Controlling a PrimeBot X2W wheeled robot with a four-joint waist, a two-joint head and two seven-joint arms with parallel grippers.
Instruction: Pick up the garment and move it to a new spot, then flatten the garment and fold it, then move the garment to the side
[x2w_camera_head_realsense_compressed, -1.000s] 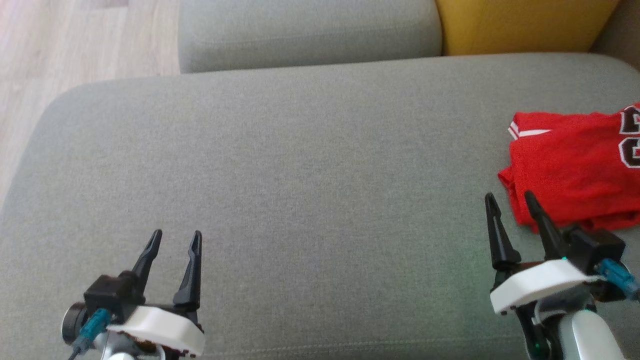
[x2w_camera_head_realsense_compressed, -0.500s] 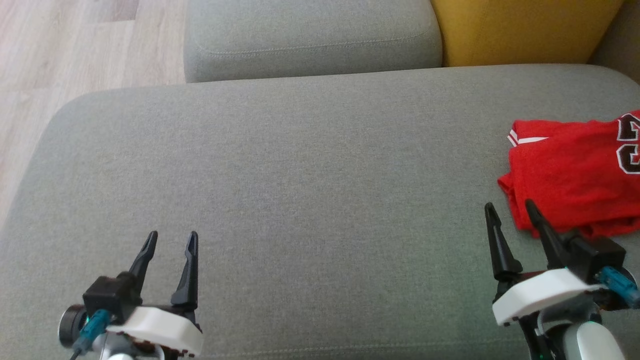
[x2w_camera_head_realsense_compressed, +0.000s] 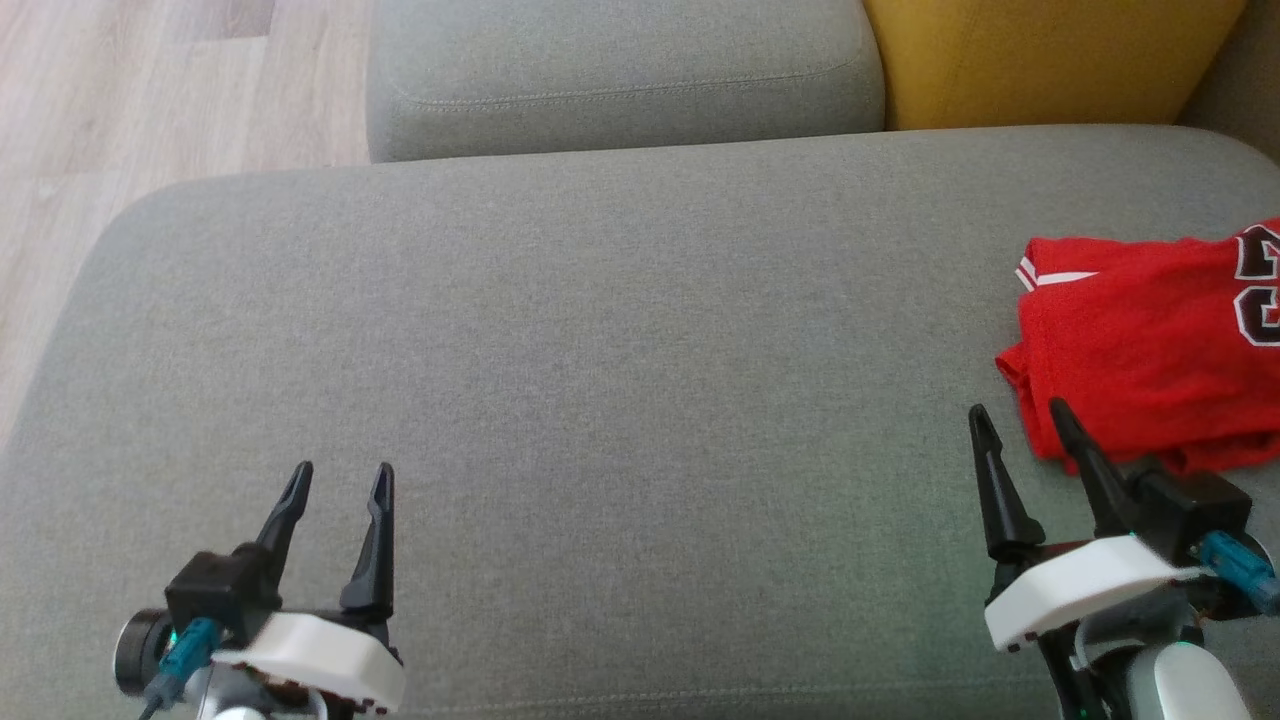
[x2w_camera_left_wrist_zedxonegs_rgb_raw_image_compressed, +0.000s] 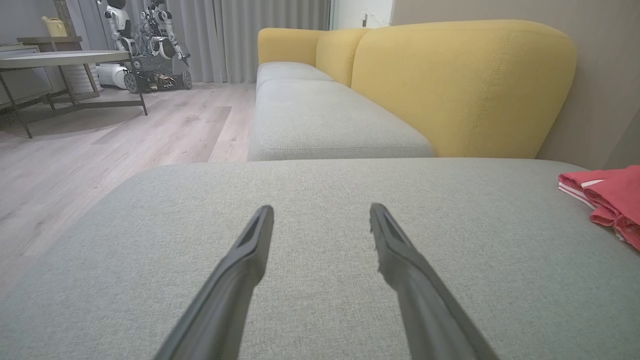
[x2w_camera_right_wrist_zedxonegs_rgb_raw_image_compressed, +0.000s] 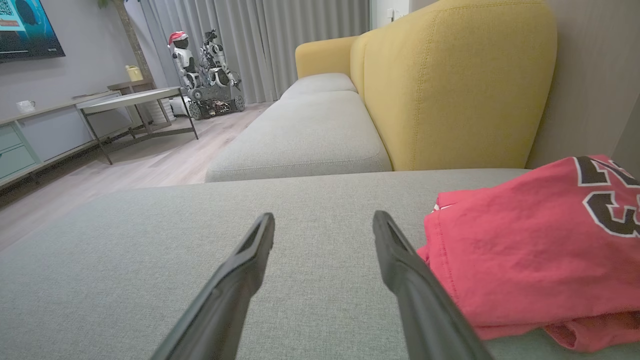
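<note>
A folded red garment (x2w_camera_head_realsense_compressed: 1150, 350) with dark numerals and a white stripe lies at the right edge of the grey sofa cushion (x2w_camera_head_realsense_compressed: 600, 350). It shows in the right wrist view as a red garment (x2w_camera_right_wrist_zedxonegs_rgb_raw_image_compressed: 530, 240) just right of the fingers, and in the left wrist view as a red garment (x2w_camera_left_wrist_zedxonegs_rgb_raw_image_compressed: 607, 197) far right. My right gripper (x2w_camera_head_realsense_compressed: 1015, 415) stands open and empty at the garment's near left corner, one finger overlapping its edge. My left gripper (x2w_camera_head_realsense_compressed: 340, 470) is open and empty at the lower left, over bare cushion.
A second grey cushion (x2w_camera_head_realsense_compressed: 620, 70) and a yellow backrest (x2w_camera_head_realsense_compressed: 1050, 50) lie behind. Wood floor (x2w_camera_head_realsense_compressed: 150, 100) drops off on the left. A low table (x2w_camera_left_wrist_zedxonegs_rgb_raw_image_compressed: 60, 60) and another robot (x2w_camera_right_wrist_zedxonegs_rgb_raw_image_compressed: 205, 75) stand far off across the room.
The head camera tilted slightly, so the whole picture shifted down a little. Both grippers and the garment stay where they were.
</note>
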